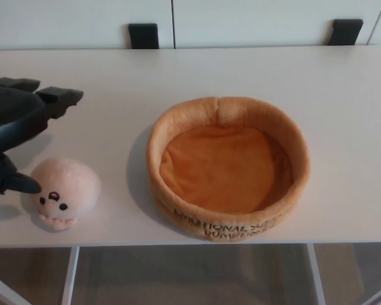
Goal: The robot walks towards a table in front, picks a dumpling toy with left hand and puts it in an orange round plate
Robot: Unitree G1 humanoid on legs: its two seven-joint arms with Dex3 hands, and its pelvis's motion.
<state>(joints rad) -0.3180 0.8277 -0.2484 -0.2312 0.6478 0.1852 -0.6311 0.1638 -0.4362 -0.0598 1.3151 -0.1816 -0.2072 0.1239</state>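
At the left edge of the frame, the robot's left hand [16, 130] reaches in over the white tabletop [343, 95], released and holding nothing: its two thick fingers [54, 98] stretch toward the right in the upper left, while the thumb [16, 184] points down and to the right lower in the frame, with a clear gap between them. Just beside the thumb tip, at the lower left of the frame, sits the dumpling toy [65, 192], a pale pink round plush with a small dark face turned toward the camera; it rests on the tabletop near the front edge, and whether the thumb actually touches it cannot be told. Right of the toy and apart from it, around the middle of the frame, lies the orange round plate [227, 166], a soft plush dish with a raised rim, dark lettering on its front wall, and nothing inside. Along the top of the frame, behind the tabletop, two black handles [144, 35] show on white cabinet fronts [76, 22]. Below the front edge, a white table leg [68, 273] is visible.
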